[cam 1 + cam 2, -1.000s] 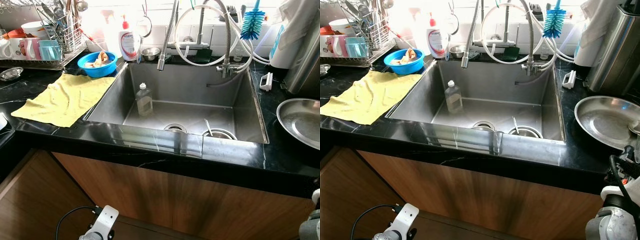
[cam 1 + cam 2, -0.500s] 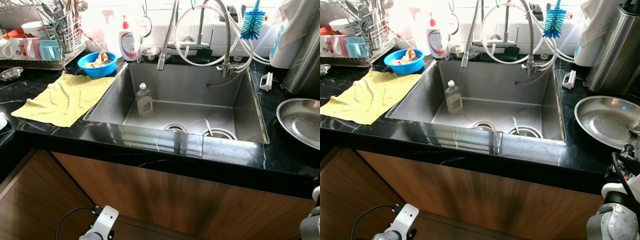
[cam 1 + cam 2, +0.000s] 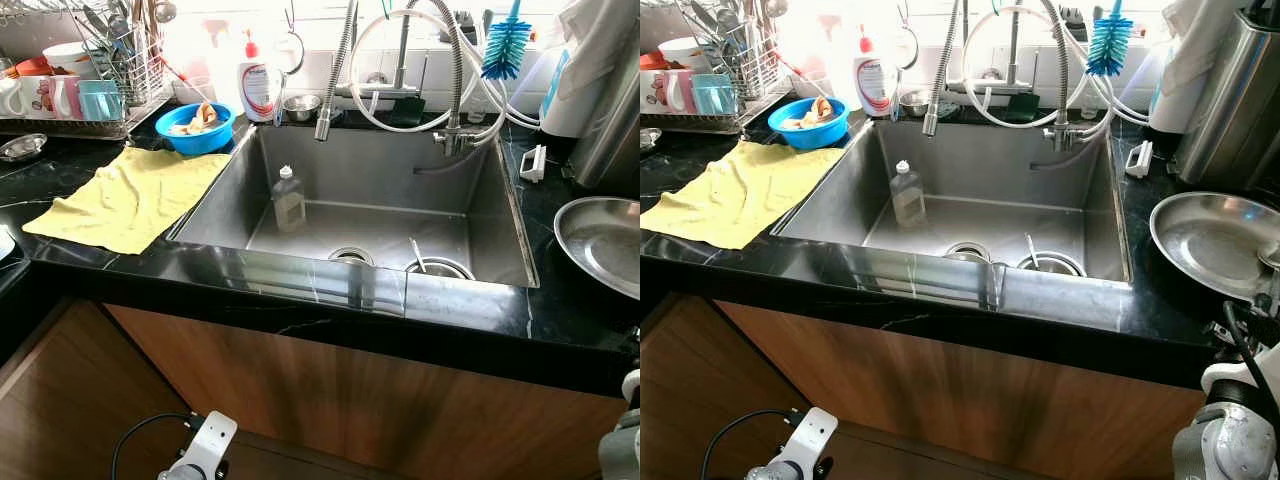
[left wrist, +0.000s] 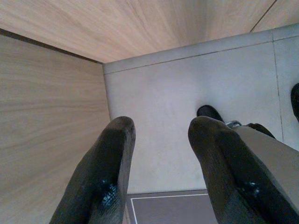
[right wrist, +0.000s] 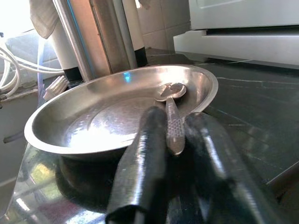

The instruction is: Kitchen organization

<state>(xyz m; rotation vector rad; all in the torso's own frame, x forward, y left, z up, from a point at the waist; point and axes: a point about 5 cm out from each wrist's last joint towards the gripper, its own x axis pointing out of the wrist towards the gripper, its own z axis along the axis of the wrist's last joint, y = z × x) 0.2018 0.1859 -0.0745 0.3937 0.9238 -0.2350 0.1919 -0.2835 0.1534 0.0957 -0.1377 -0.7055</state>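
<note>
R wrist view: right gripper (image 5: 175,128) fingers flank spoon (image 5: 171,112) in steel plate (image 5: 70,135).

white pump bottle (image 3: 258,87) with red-and-blue label, wording too small to read

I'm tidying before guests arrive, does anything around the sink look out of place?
Yes. A clear bottle stands inside the sink basin, and a yellow cloth lies rumpled on the counter.
</note>
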